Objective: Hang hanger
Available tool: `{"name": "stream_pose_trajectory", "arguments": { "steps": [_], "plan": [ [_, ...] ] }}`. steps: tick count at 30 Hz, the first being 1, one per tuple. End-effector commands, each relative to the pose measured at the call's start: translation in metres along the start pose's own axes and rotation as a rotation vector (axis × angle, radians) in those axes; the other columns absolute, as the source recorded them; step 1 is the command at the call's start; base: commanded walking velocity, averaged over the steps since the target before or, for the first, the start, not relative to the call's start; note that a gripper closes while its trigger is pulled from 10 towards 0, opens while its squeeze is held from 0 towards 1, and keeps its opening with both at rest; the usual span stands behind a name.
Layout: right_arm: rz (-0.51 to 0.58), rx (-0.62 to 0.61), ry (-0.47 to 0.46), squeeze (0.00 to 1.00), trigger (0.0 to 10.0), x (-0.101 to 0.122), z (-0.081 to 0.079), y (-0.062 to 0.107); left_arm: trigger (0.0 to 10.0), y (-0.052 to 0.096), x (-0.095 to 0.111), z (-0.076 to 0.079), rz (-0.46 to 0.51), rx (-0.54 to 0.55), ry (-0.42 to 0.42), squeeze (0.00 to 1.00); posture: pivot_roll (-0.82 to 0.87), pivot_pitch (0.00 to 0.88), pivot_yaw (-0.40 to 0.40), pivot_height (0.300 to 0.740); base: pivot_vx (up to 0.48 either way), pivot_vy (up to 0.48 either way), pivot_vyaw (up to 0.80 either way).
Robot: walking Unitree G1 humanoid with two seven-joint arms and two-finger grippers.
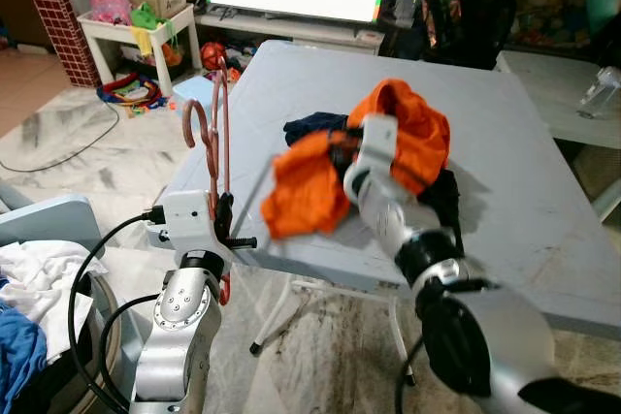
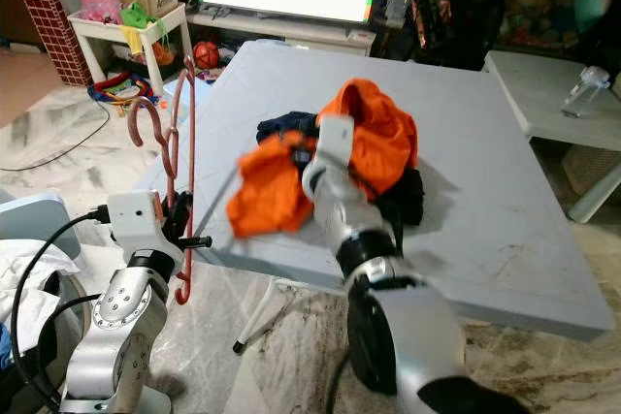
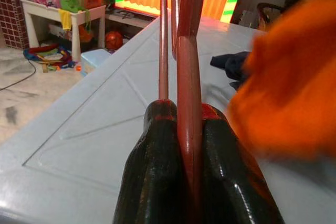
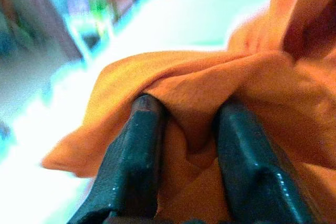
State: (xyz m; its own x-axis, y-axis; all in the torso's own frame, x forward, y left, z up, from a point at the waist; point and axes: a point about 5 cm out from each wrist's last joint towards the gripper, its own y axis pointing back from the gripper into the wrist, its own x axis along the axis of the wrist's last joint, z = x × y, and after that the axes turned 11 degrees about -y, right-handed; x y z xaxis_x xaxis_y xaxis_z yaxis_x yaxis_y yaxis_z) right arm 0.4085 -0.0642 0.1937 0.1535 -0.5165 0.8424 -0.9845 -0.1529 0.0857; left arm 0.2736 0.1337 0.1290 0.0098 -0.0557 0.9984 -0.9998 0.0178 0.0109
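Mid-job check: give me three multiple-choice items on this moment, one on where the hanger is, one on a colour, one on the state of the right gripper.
1. Where is the hanger?
A. flat on the table
B. upright in the left gripper, off the table's left edge
C. on the floor

2. What colour is the cloth being pulled?
A. orange
B. white
C. green

3. What state is the right gripper in?
A. open above the table
B. shut on the hanger
C. shut on the cloth

Answers: 1 B, the left gripper pinches the hanger's bar and its hook points up beside the table. 2 A, it is bright orange in every view. 3 C, the right gripper has a fold of cloth pinched between its fingers.
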Motion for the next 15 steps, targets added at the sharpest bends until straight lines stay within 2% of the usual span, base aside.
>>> {"name": "stream_pose_trajectory", "arguments": {
  "steps": [1, 2, 5, 9, 10, 12, 15],
  "plan": [
    [0.124, 0.0, -0.045, 0.0, 0.0, 0.028, -0.008, -0.003, 10.0, 0.001, 0.001, 0.005, -0.005, -0.007, 0.002, 0.0, 0.2, 0.0, -0.102, 0.74, 0.0, 0.0, 0.0],
    [0.124, 0.0, -0.045, 0.0, 0.0, 0.028, -0.008, -0.003, 10.0, 0.001, 0.001, 0.005, -0.005, -0.007, 0.002, 0.0, 0.2, 0.0, -0.102, 0.74, 0.0, 0.0, 0.0],
    [0.252, -0.043, -0.112, 0.0, 0.0, 0.061, -0.011, -0.004, 10.0, 0.004, -0.001, 0.002, -0.011, 0.004, -0.002, 0.0, 0.2, 0.0, -0.106, 0.74, 0.0, 0.0, 0.0],
    [0.287, -0.065, -0.141, 0.0, 0.0, 0.072, -0.009, -0.004, 10.0, 0.005, -0.002, 0.002, -0.012, 0.007, -0.002, 0.0, 0.2, 0.0, -0.106, 0.74, 0.0, 0.0, 0.0],
    [0.336, -0.104, -0.173, 0.0, 0.0, 0.089, -0.005, -0.003, 10.0, 0.006, -0.001, 0.003, -0.012, 0.007, -0.003, 0.0, 0.21, 0.0, -0.11, 0.74, 0.0, 0.0, 0.0],
    [0.377, -0.137, -0.16, 0.0, 0.0, 0.101, -0.002, -0.002, 10.0, 0.006, -0.001, 0.003, -0.012, 0.012, -0.006, 0.0, 0.21, 0.0, -0.113, 0.74, 0.0, 0.0, 0.0],
    [0.411, -0.178, -0.061, 0.0, 0.0, 0.105, 0.001, -0.001, 10.0, 0.006, -0.001, 0.003, -0.01, 0.02, -0.005, 0.0, 0.22, 0.0, -0.122, 0.74, 0.0, 0.0, 0.0]
  ]
}}
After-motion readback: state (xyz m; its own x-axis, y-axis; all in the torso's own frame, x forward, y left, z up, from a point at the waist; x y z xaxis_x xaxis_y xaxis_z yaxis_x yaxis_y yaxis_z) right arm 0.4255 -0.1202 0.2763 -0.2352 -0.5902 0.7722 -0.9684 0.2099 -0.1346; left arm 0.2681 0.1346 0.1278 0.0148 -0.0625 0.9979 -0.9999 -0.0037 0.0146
